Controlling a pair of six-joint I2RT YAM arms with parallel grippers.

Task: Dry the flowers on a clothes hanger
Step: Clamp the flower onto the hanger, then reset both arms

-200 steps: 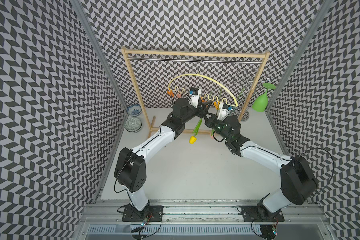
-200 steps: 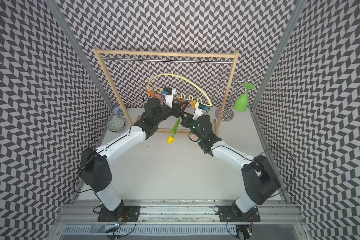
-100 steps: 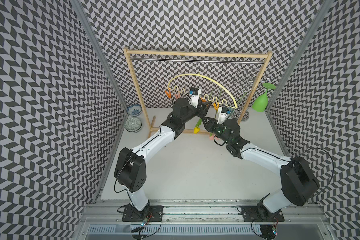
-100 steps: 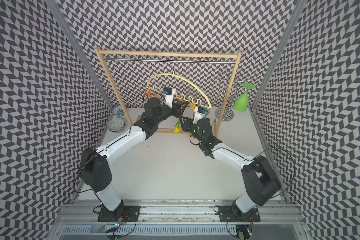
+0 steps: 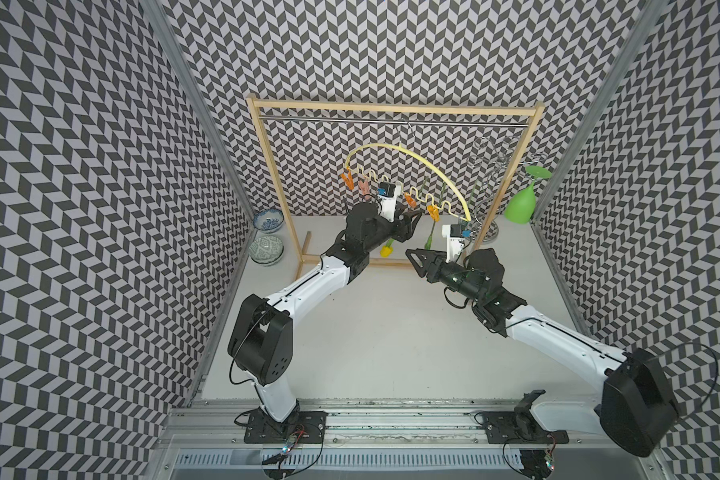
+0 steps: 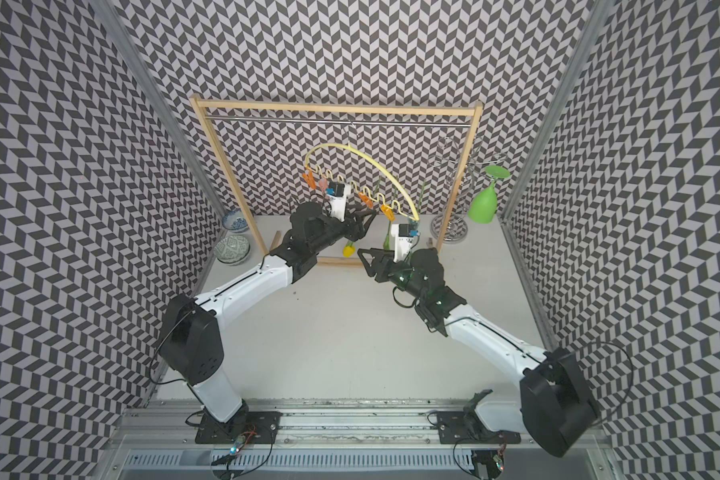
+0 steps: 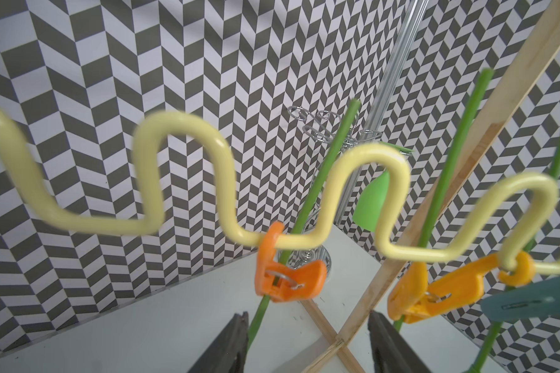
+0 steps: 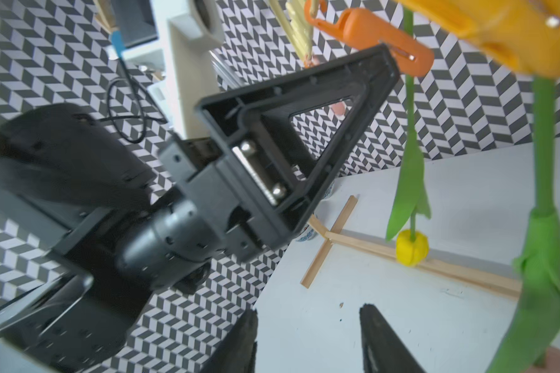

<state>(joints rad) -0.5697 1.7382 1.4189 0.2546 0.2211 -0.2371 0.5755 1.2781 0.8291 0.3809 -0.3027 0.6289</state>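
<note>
Nearest you, the right claw (image 8: 309, 324) stands spread and empty over the desk (image 5: 391, 340), just short of the flowers (image 8: 543, 145). Beyond it the left claw (image 7: 307, 323) is spread too. The stem (image 7: 317, 181) of the yellow tulip (image 5: 386, 250) runs down between its fingers, close to one; you cannot tell whether it touches. That tulip hangs head down from an orange peg (image 7: 288, 281) on the wavy bar of the hanger (image 5: 433, 166). Two more stems (image 7: 456, 155) are pegged farther along, their blooms mostly hidden. Expect these to handle as very light things: thin, smooth plastic stems that will likely bend and slip, with soft leaves and blooms that would crush. If you must take one, pinch the bare stem just under its peg, never the head. Farthest back, the hanger hangs by its hook from the wooden rack (image 5: 391, 109), so any nudge will probably set it swinging.
</note>
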